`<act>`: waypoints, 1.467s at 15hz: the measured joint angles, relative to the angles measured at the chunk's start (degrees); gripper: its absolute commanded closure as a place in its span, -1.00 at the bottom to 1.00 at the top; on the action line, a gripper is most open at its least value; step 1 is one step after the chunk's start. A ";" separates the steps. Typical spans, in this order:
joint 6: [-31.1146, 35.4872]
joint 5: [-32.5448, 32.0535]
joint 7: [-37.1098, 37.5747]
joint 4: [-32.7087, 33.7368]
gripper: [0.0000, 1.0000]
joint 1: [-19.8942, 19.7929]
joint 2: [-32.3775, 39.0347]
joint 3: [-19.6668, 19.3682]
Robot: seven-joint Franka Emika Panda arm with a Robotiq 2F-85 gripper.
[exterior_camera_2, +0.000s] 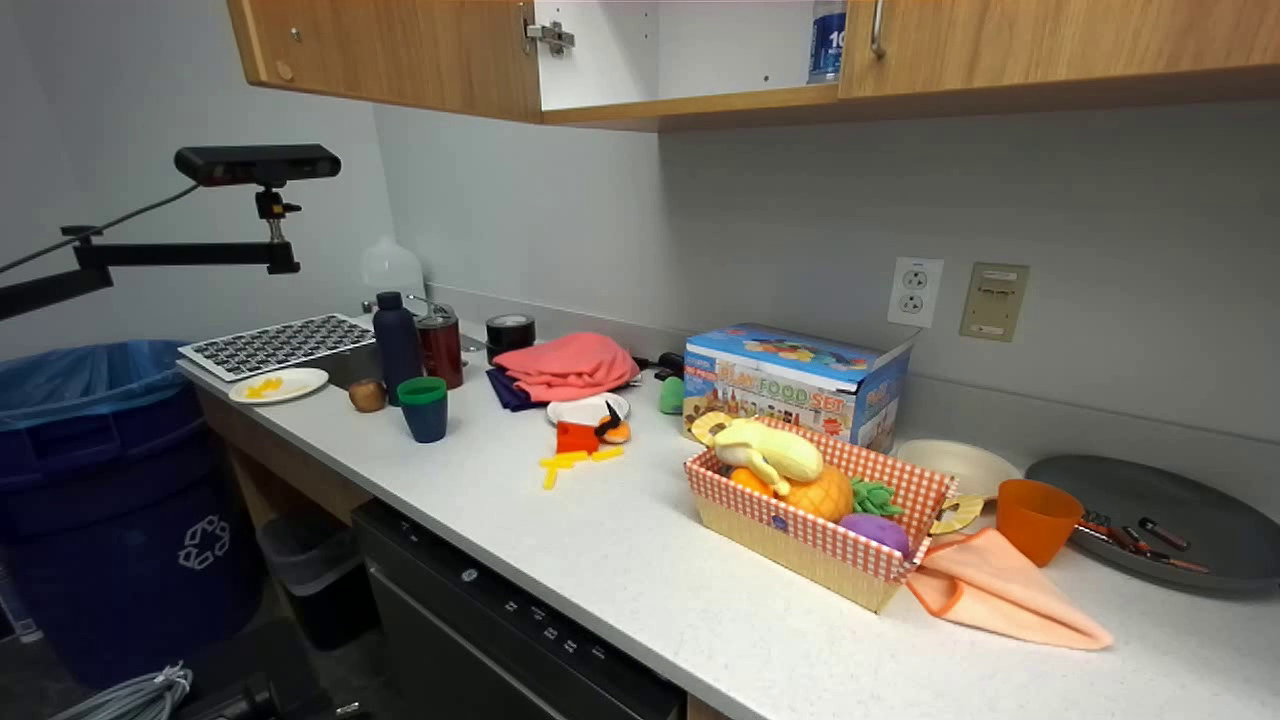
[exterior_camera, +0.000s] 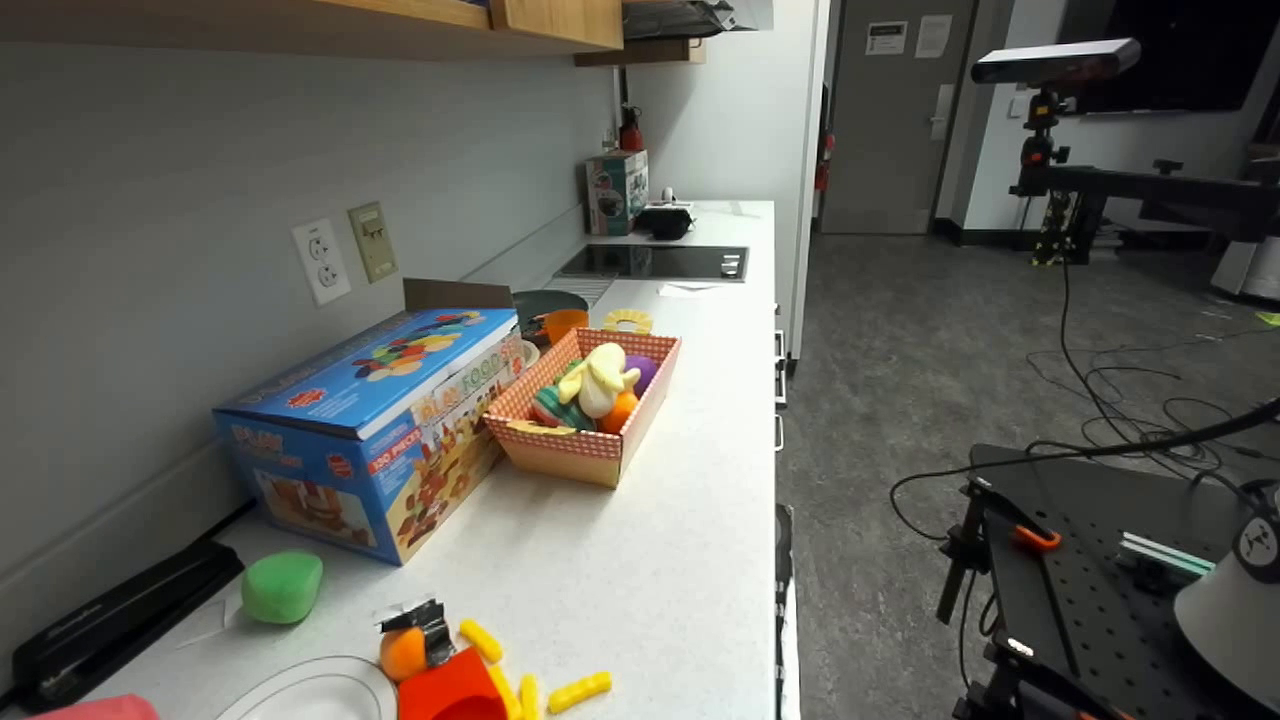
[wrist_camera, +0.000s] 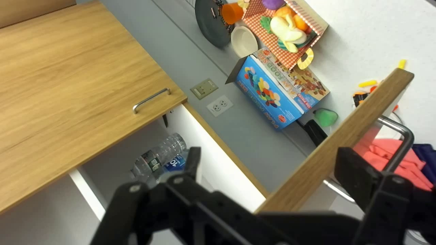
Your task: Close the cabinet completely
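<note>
My gripper (wrist_camera: pixel 270 154) has its fingers (wrist_camera: pixel 351 177) spread wide, and nothing shows clamped between them. In the wrist view the edge of the swung-out cabinet door (wrist_camera: pixel 337 137) runs through the gap, with that door's metal handle (wrist_camera: pixel 403 147) over by one finger; whether either finger touches the wood or the metal, I cannot tell.

I take my bearings from the blue Play Food Set box (exterior_camera_2: pixel 770 385) on the counter (exterior_camera_2: pixel 600 540). The wooden wall cabinet (exterior_camera_2: pixel 720 45) hangs above it, standing open: in an exterior view the swung-out door (exterior_camera_2: pixel 390 55) sits up and to the left of the box, while the neighbouring door (exterior_camera_2: pixel 1060 45), up and to the right, lies flat. Inside, above the box, I see plastic bottles (wrist_camera: pixel 156 160), one with a blue label.

Just beside the box, on the side away from the wall (exterior_camera_2: pixel 800 210), stands a red-checked basket (exterior_camera_2: pixel 785 545); a peeled toy banana (exterior_camera_2: pixel 780 450) lies over a toy pineapple (exterior_camera_2: pixel 822 495) in it. Past one end of the box lies a green toy lump (exterior_camera: pixel 283 587), and farther along that way a red toy fry carton (exterior_camera_2: pixel 577 437) with yellow toy fries (exterior_camera: pixel 580 691) beside it, and a crumpled coral cloth (exterior_camera_2: pixel 575 365). Past the opposite end of the box stands an orange cup (exterior_camera_2: pixel 1038 520).
</note>
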 measured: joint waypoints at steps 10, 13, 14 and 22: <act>4.42 -0.12 1.08 0.47 -1.00 0.20 -0.32 4.23; 4.71 -0.07 -0.05 1.01 -1.00 0.90 0.04 6.71; 4.98 -0.06 -0.89 1.14 -1.00 1.19 0.38 7.40; 5.89 -0.28 -5.33 1.78 -1.00 2.26 2.94 8.85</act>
